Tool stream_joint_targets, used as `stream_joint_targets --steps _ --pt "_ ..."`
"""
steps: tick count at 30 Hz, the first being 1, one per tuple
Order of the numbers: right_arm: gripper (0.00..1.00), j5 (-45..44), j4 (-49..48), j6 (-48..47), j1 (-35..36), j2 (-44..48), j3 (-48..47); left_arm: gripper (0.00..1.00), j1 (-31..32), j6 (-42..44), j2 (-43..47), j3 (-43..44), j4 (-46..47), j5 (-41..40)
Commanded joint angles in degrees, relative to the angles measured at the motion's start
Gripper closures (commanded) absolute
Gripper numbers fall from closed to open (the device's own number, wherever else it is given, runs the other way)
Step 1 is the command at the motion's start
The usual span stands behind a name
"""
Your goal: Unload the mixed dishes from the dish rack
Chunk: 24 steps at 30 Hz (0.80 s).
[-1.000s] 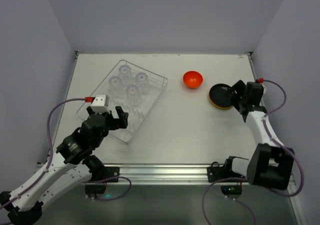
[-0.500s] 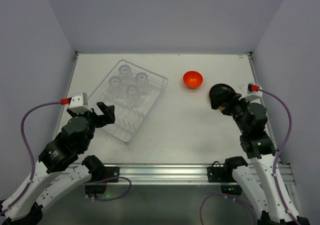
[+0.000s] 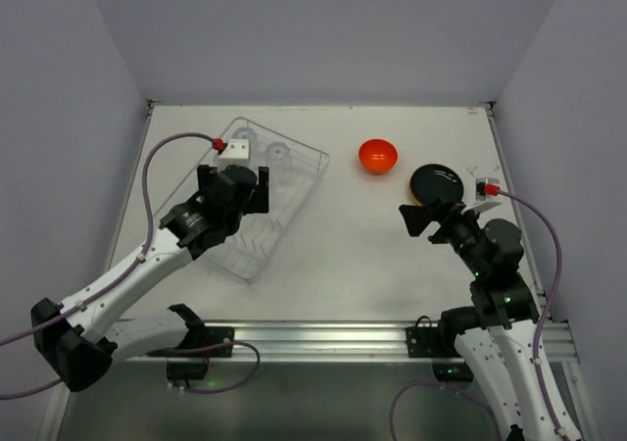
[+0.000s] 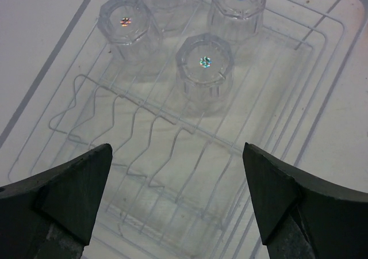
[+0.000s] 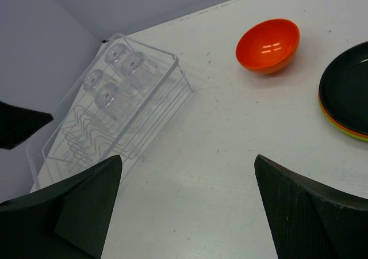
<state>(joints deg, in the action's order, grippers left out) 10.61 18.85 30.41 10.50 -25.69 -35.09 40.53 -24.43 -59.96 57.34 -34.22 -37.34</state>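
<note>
Left claw (image 4: 177, 151) wide above dish rack (image 4: 276, 98)

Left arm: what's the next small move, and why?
Probably advance the left tool forward and down onto the nearest clear glass. Its jaws stand open above the prongs of the dish rack, short of the four glasses, the only dishes left in it. The orange bowl and plate stack already sit on the table.

- Robot lab test cell: plain grey walls (image 3: 323, 29) box in a white worktop (image 3: 362, 255).
- Arms (image 3: 137, 269) bolted to an aluminium rail (image 3: 323, 338) at its near edge (cables (image 3: 146, 191) trailing).
</note>
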Motion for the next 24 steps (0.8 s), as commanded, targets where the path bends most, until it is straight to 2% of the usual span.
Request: stream_joint_targets --steps 1,3,5,11,16,24 --pt "0.01 3.18 -4.17 -2.02 0.05 2.75 1.25 0.00 -7.97 4.99 -6.81 4.87 7.05 8.83" --pt "0.01 5.55 -5.05 -2.46 0.04 3.19 2.04 0.00 -12.48 7.19 -11.11 5.85 8.63 20.58" --pt "0.01 8.44 -5.84 -2.55 0.04 3.19 2.66 0.00 -15.30 9.39 -12.80 5.68 12.15 24.66" --pt "0.01 11.53 -6.81 -2.73 0.04 2.49 2.75 0.00 -19.00 10.80 -24.13 10.33 11.54 31.35" --pt "0.01 12.41 -6.90 -2.64 0.04 2.31 2.92 0.00 -19.09 10.27 -26.17 11.04 13.30 33.21" --pt "0.01 13.38 -7.34 -2.64 0.04 1.52 3.01 0.00 -19.09 10.89 -33.72 12.71 14.44 31.37"
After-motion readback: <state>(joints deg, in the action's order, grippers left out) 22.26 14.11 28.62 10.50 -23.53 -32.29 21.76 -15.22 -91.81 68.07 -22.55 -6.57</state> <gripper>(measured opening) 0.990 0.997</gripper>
